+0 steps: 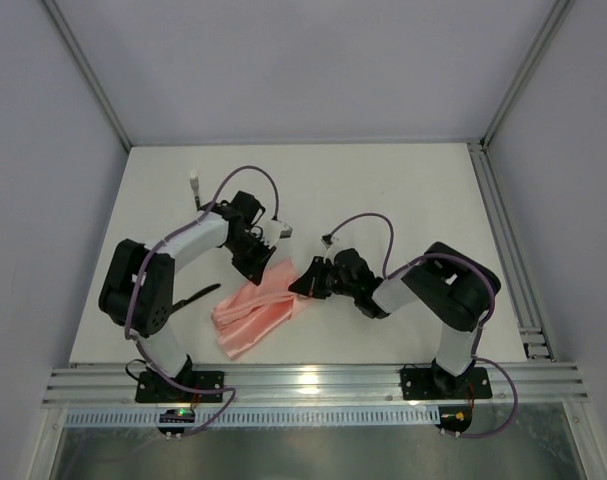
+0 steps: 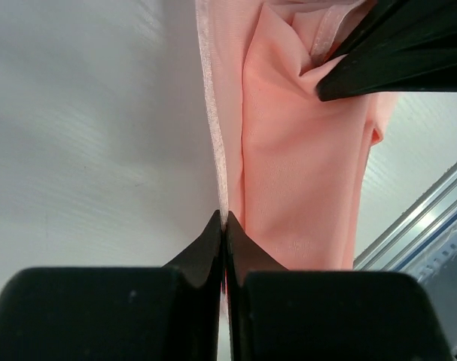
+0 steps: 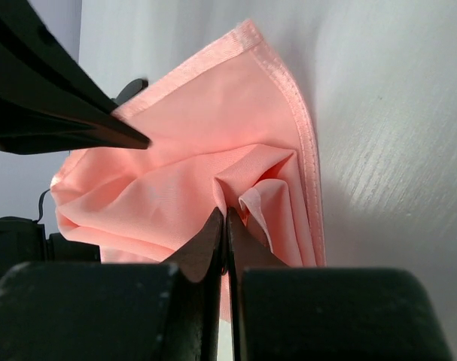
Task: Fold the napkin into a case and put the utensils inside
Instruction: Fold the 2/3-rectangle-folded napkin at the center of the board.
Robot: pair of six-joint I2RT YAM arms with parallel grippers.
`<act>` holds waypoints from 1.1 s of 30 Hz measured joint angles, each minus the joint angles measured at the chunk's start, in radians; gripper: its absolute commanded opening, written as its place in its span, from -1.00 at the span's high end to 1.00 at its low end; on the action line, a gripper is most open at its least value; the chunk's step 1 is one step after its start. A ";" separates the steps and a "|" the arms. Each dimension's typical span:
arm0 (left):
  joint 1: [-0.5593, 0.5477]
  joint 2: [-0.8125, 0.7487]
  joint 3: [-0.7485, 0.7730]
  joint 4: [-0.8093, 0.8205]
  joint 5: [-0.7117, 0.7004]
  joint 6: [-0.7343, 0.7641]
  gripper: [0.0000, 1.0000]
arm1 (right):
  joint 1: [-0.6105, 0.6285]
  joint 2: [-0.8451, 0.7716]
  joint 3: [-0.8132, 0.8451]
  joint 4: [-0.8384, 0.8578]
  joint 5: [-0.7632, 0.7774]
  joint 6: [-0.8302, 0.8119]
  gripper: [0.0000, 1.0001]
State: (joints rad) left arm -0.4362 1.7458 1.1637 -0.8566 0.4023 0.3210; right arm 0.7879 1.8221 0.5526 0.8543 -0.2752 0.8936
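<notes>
Top external: left gripper point(image 1: 267, 268) and right gripper point(image 1: 301, 286) clamp napkin point(image 1: 253, 315) (bunched); utensil point(image 1: 198, 297) beside it.

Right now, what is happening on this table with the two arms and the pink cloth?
Both arms are folding the pink napkin, which lies bunched on the table. The left gripper is shut on its hemmed edge, the right gripper on a crumpled fold. One black utensil lies beside the left arm, not yet inside.

One napkin point(image 1: 251, 318), two end effectors point(image 1: 267, 266) point(image 1: 303, 284)
</notes>
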 measured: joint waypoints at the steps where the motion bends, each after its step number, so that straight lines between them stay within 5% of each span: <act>1: -0.001 -0.016 -0.003 0.008 -0.002 0.000 1.00 | 0.000 0.002 0.000 0.001 0.000 0.000 0.92; 15: -0.201 -0.119 -0.107 0.056 -0.087 0.106 0.97 | 0.000 0.025 -0.006 0.006 0.011 0.033 0.91; 21: -0.316 -0.200 -0.180 0.072 -0.147 0.166 1.00 | 0.000 0.026 -0.029 0.022 0.019 0.064 0.64; 33: -0.379 -0.201 -0.237 0.095 -0.192 0.216 1.00 | -0.004 -0.011 -0.050 0.035 0.022 0.108 0.24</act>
State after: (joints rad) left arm -0.8150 1.5444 0.9268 -0.7612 0.2100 0.5365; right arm 0.7837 1.8114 0.5030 0.8898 -0.2535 1.0016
